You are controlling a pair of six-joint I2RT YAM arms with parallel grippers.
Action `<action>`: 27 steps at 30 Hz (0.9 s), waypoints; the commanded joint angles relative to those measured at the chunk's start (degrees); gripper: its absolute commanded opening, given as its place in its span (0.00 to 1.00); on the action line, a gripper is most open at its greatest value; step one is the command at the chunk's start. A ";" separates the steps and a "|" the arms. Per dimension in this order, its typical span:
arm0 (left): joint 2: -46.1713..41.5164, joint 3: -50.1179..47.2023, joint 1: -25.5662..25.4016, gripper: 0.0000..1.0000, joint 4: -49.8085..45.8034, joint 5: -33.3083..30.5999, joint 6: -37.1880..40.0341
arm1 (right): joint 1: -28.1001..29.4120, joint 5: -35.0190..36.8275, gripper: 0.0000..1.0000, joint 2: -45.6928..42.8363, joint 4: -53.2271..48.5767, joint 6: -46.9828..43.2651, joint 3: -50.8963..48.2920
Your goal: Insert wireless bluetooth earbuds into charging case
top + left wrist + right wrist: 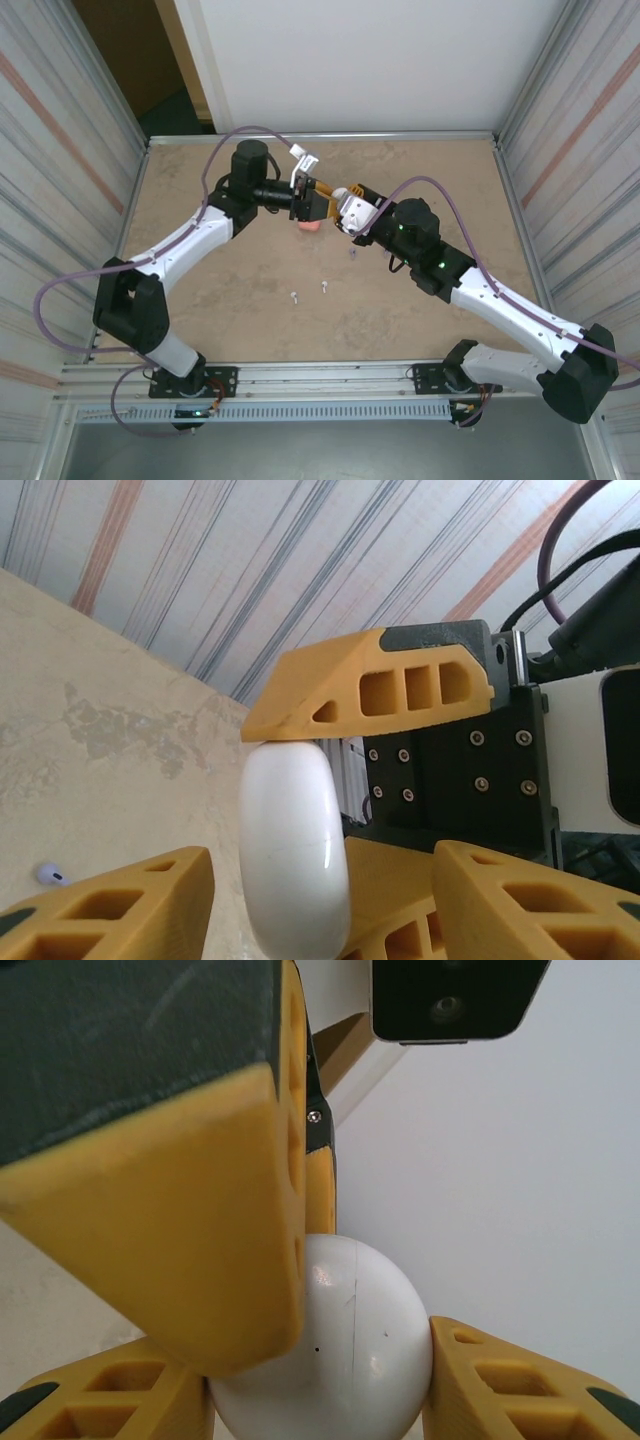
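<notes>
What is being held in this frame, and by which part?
The white charging case: the right gripper pinches its opposite rounded sides. The left gripper brackets it too, but whether its fingers grip it cannot be told.

A: What col. is the counter?
B: Sandy tan w/ darker blotches. Side walls are grey w/ thin lines & some orange-pink stripes. Back wall is plain white.
A: And the arms?
B: White & black. The cable is purple. Fingers are yellow-orange, pads are dark grey. The rail is silver-grey.
A: The case?
B: Shiny white, no pattern.
A: Any small bits?
B: Yep. One white earbud, a second white earbud, & a purple earbud. Also a pink-red blob, can't tell what it is.
</notes>
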 commanded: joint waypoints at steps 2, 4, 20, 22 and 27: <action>0.90 2.21 -0.51 0.50 -0.76 1.91 0.76 | -0.50 0.63 0.47 -0.69 2.03 1.34 1.02; 1.15 2.40 -0.62 0.46 -0.67 1.92 0.74 | -0.50 0.55 0.47 -0.68 2.03 1.43 0.95; 1.17 2.57 -0.84 0.14 -0.03 1.26 0.30 | -0.67 -0.21 0.50 -0.89 1.40 2.47 0.85; 0.73 2.30 -0.83 0.12 0.37 0.83 0.29 | -0.75 -0.27 0.51 -0.95 0.65 2.87 1.18; -0.43 1.30 -0.77 0.01 1.37 -0.98 0.74 | -1.30 -0.67 0.63 -1.63 -0.51 4.50 1.02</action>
